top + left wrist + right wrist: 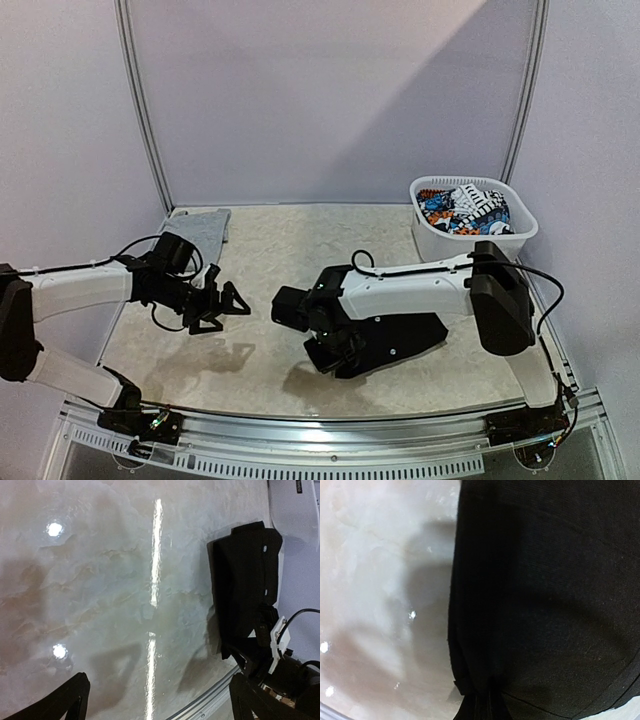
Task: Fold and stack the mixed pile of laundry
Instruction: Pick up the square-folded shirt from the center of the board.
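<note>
The pale marbled bench (pixel 270 250) fills most of what I can see, with both arms reaching in over it from the near edge. The biggest piece of laundry on it is the large black cloth garment (pixel 400 345), lying flat in a compact, roughly rectangular fold at the near right, under the right arm. I cannot say how many layers are in it. At the far right corner stands the white plastic laundry basket (pixel 435 245), well apart from the black garment. Inside it sits the crumpled white-black-blue-orange printed piece (pixel 465 210), not yet dealt with as far as I can judge. At the far left corner the light grey sleeveless top (pixel 200 225) lies folded flat on the bench, on its own. The right hand (pixel 475 702) is clenched at the left edge of the black garment, and the right wrist view shows a small tuck of black cloth gathered at its tips, so I take it to be pinching that edge. The left hand (pixel 222 305) hangs released above bare bench, jaws spread wide with nothing between them, near the black garment but not touching it. By my reckoning the job is about halfway: the grey top is folded and set aside, the black garment is nearly folded but not stacked, and the printed piece waits in the basket.
</note>
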Available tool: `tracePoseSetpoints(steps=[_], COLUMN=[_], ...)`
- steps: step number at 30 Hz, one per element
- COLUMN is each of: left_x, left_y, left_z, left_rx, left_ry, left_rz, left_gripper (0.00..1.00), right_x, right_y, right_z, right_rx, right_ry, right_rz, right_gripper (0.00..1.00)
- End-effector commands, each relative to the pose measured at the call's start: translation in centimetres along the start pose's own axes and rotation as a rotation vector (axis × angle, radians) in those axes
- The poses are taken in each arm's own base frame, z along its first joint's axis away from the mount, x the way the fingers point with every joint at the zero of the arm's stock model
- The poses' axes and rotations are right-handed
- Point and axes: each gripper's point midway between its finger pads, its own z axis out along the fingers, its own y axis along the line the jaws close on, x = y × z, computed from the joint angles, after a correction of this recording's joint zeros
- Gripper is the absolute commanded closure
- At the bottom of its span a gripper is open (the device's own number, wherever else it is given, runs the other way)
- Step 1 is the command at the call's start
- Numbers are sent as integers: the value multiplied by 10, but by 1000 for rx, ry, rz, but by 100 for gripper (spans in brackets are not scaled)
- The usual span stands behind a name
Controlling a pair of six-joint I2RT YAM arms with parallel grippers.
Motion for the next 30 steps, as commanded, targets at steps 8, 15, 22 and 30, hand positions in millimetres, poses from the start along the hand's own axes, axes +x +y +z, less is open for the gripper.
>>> tracePoseSetpoints(steps=[8,15,22,30], left_x=[-29,-31,-31,-21], left_y=[-65,-88,-111,-99], left_z=[45,81,103,128], left_rx=[299,323,363,274], left_ry=[-58,-10,20,55], left_rz=[-85,-87,-120,-250], left_gripper=[0,3,5,13], right_x=[-13,-23,-32,-43], right_y=[0,0,0,0], right_z=[-32,-51,-60,-70], right_rx=[-140,-195,-214,-230], right_ry=[-30,-61,-75,-100], right_rz=[35,67,76,91], right_gripper=[100,100,100,100])
